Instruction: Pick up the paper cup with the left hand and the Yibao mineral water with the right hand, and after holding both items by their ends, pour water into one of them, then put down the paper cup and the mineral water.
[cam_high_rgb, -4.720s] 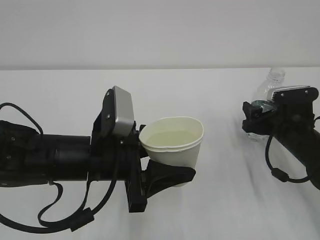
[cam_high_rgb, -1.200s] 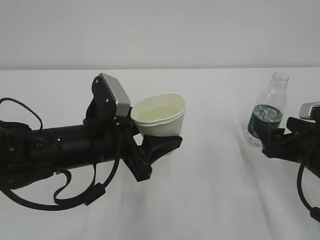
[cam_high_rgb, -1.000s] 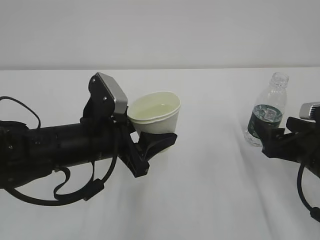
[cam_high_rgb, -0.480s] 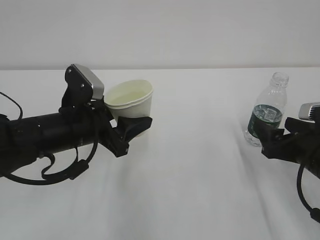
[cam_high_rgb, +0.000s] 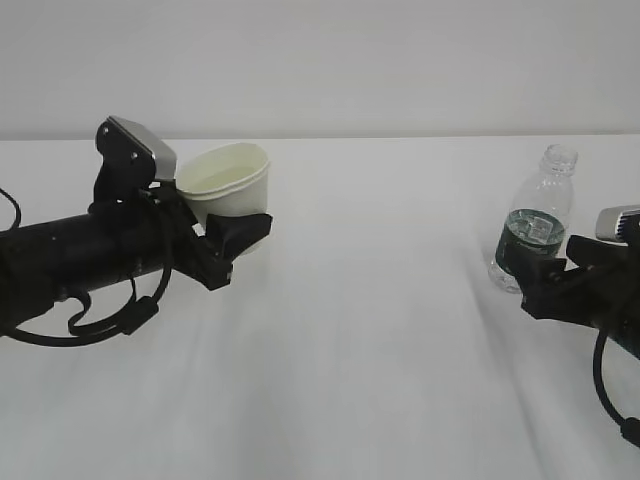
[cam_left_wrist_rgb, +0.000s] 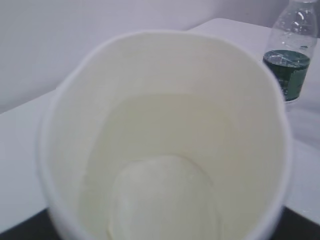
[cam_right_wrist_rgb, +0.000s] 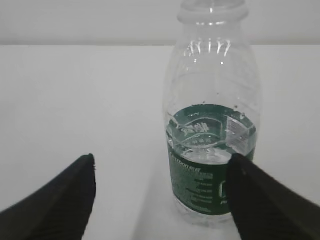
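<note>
Pincer of the left hand (cam_high_rgb: 232, 236) is closed around the paper cup (cam_high_rgb: 226, 181), low on its side, so the cup is pinched and kept upright. The cup is carried at the left side of the worktop (cam_high_rgb: 380, 330), with its open mouth up. It can be told from the outside view that the bottom hangs clear above the worktop. In the left wrist view the inside of the cup (cam_left_wrist_rgb: 165, 145) is seen, cream in colour, and some clear water seems to lie at the bottom. That is most likely why the cup is kept level: so nothing is spilled.

The Yibao mineral water (cam_high_rgb: 533, 222) is stood upright on the worktop, far over on the right, well apart from the cup. No cap is seen on its neck. A little water is seen low down behind the green label (cam_right_wrist_rgb: 210, 150).

The pincer of the right hand (cam_high_rgb: 550, 282) is spread wide. In the right wrist view the two dark fingers (cam_right_wrist_rgb: 55, 195) are seen on each side of the bottle, but the bottle is not pinched. It stands on its own.

So the pouring looks done and the bottle looks put down. What is left, it seems, is for the cup to be set down and let go
</note>
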